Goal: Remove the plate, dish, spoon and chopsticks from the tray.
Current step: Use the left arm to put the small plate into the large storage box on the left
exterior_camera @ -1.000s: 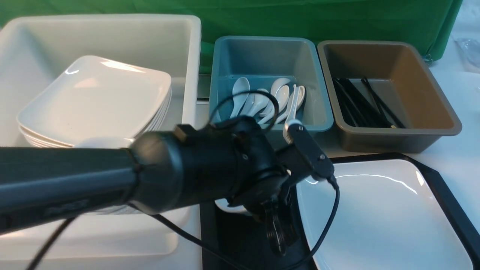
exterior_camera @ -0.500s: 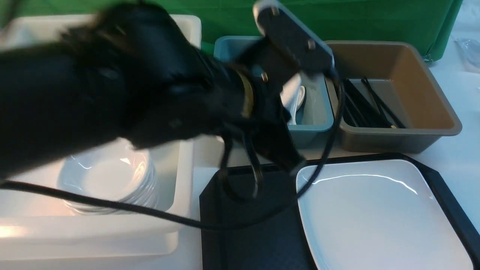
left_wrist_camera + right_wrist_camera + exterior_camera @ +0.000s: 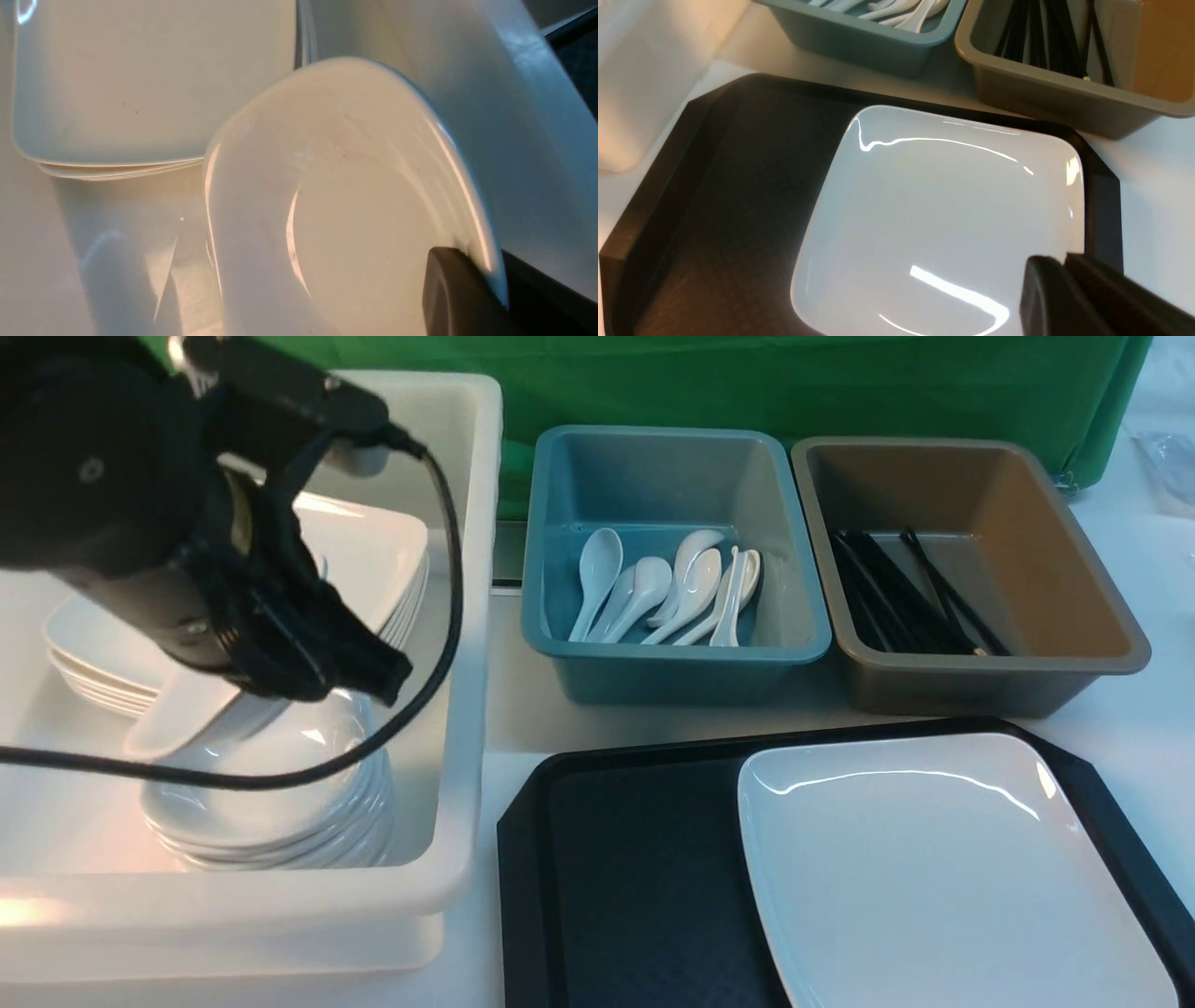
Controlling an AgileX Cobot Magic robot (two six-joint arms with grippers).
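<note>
The left gripper's fingers [image 3: 448, 294] are clamped on the rim of a small white dish [image 3: 336, 196], one dark pad over the inside of the rim and the other behind it. In the front view the left gripper [image 3: 373, 674] sits left of centre and holds the dish tilted, its free edge sloping down toward the left. The dish hangs just over a stack of small dishes [image 3: 280, 803] in the lower left. Whether it touches the top one I cannot tell.

That stack stands in a white bin [image 3: 457, 616] filling the left side of the frame, with a stack of larger plates [image 3: 373, 551] behind it in the upper left.

The right gripper [image 3: 1064, 266] shows only in its own wrist view. Its fingers are pressed together with nothing seen between them, over the edge of the plate [image 3: 934, 877]. Contact with the plate cannot be judged.

The plate lies flat on the right part of the black tray [image 3: 616, 877] in the lower right, and the tray's left part is bare. Above the tray, at upper centre, a teal tub [image 3: 672, 663] holds white spoons [image 3: 672, 588]. Just to its right, a brown tub [image 3: 990, 681] holds black chopsticks [image 3: 896, 597].
</note>
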